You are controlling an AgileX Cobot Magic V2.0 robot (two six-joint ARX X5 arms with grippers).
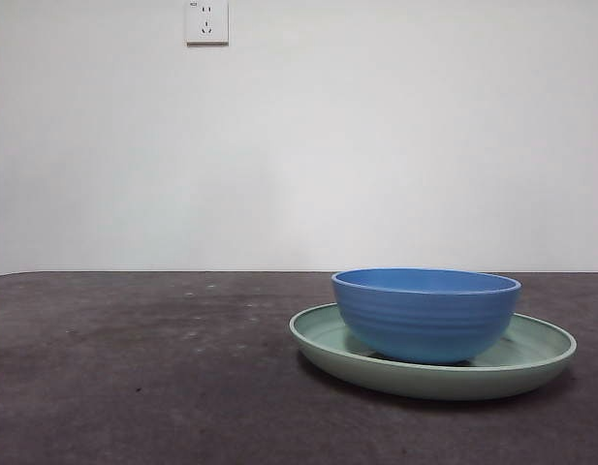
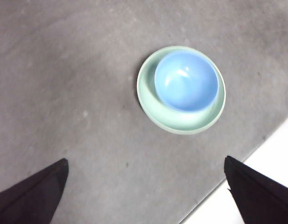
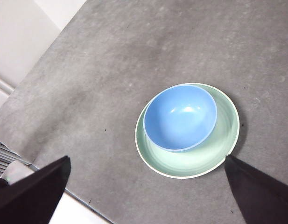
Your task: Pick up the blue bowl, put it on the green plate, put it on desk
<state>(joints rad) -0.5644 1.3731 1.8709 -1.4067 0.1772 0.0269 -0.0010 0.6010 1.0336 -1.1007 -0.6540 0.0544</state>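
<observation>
The blue bowl (image 1: 426, 312) sat upright inside the green plate (image 1: 531, 368), resting on the plate's floor and pushed off-centre toward one side of the rim, so a wider crescent of green showed on the other side; that suggested the stacking step was already done, and what remained, as I judged it, was only to draw the arms back; the plate itself lay flat on the tabletop, to the right of the middle in the front view; both arms hung high above and well apart from the dishes, which looked like a waiting pose; the left pincer (image 2: 144, 196) was spread wide, its two black jaws far apart with nothing between them, and the right pincer (image 3: 148, 196) was likewise spread and empty, one jaw only overlapping the plate's rim in that view; the tabletop was dark grey-brown, matte and faintly speckled, with a few pale flecks; behind it stood a plain white wall (image 1: 376, 145) carrying a white socket (image 1: 206, 21) near the top; a pale floor showed past the table's edge in the wrist views.
</observation>
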